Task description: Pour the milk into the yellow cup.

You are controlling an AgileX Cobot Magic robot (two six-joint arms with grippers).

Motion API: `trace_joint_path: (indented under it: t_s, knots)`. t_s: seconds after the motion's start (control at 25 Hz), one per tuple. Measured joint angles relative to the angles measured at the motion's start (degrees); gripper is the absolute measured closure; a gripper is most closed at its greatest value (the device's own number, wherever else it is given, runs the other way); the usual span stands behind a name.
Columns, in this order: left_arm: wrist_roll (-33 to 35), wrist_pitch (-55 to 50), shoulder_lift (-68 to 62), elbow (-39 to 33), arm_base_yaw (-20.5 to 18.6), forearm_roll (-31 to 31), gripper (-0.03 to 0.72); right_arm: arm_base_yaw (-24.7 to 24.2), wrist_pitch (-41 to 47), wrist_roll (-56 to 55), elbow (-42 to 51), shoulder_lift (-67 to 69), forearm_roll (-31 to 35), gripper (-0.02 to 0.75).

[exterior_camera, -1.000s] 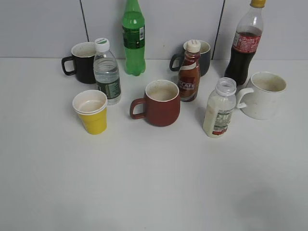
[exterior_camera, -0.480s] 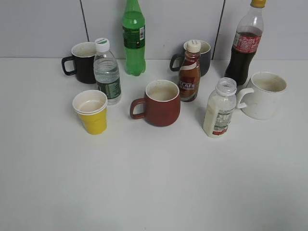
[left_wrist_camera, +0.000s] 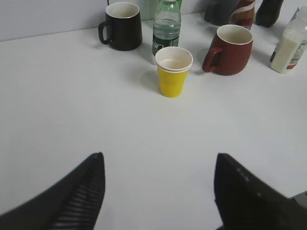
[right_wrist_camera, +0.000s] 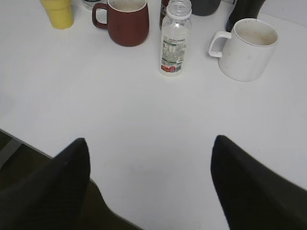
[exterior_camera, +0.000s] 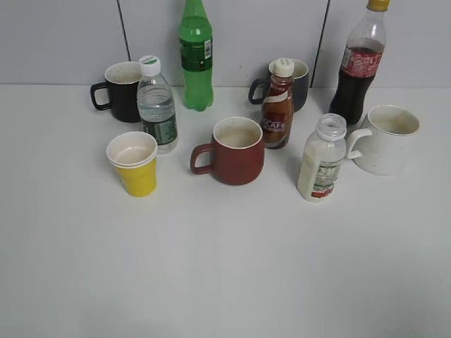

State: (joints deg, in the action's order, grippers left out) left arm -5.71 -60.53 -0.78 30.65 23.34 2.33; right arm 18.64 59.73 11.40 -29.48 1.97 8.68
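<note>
The milk bottle (exterior_camera: 322, 159), uncapped with a white, green and red label, stands right of centre; it shows in the right wrist view (right_wrist_camera: 174, 39) and at the left wrist view's right edge (left_wrist_camera: 289, 44). The yellow cup (exterior_camera: 134, 164) stands at the left, also seen in the left wrist view (left_wrist_camera: 173, 72) and the right wrist view (right_wrist_camera: 58, 12). My left gripper (left_wrist_camera: 158, 162) is open and empty, well short of the cup. My right gripper (right_wrist_camera: 151, 143) is open and empty, near the table's front edge, short of the milk. Neither gripper shows in the exterior view.
A dark red mug (exterior_camera: 236, 151) stands between cup and milk. A water bottle (exterior_camera: 156, 105) and black mug (exterior_camera: 120, 91) are behind the cup. A coffee bottle (exterior_camera: 277, 105), dark mug (exterior_camera: 296, 84), cola bottle (exterior_camera: 359, 67), green bottle (exterior_camera: 195, 56) and white mug (exterior_camera: 386, 139) stand nearby.
</note>
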Motion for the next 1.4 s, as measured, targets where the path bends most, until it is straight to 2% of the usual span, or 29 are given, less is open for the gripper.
trace_joint_path:
  t_s: [0.28,0.36,0.48,0.64,0.68,0.72,0.8,1.4]
  knots:
    - [0.0,0.0,0.0,0.0,0.0,0.0,0.176,-0.2,-0.1,0.0,0.0,0.0,0.0,0.150]
    - [0.0,0.0,0.0,0.0,-0.6,0.0,0.179,-2.2,-0.1,0.0,0.0,0.0,0.1,0.150]
    - [0.0,0.0,0.0,0.0,-4.3,-0.2,0.179,-8.0,-0.1,0.0,0.0,0.0,0.1,0.150]
    - [0.0,0.1,1.0,0.0,-14.6,-0.4,0.190,-15.1,-0.1,-0.1,0.0,0.0,0.1,0.150]
    - [0.0,0.1,1.0,0.0,-15.3,-0.4,0.192,-16.2,-0.1,-0.1,0.0,0.0,0.1,0.150]
    - [0.0,0.1,1.1,0.0,-18.1,-0.4,0.194,-17.2,-0.1,-0.1,0.0,-0.2,0.1,0.150]
    - [0.0,0.1,1.2,0.0,-20.6,-0.4,0.195,-18.0,-0.1,-0.1,0.0,-1.6,0.1,0.150]
    - [0.0,0.2,1.2,0.0,-21.3,-0.5,0.214,-16.8,-0.1,-0.1,0.0,-2.4,1.5,0.150]
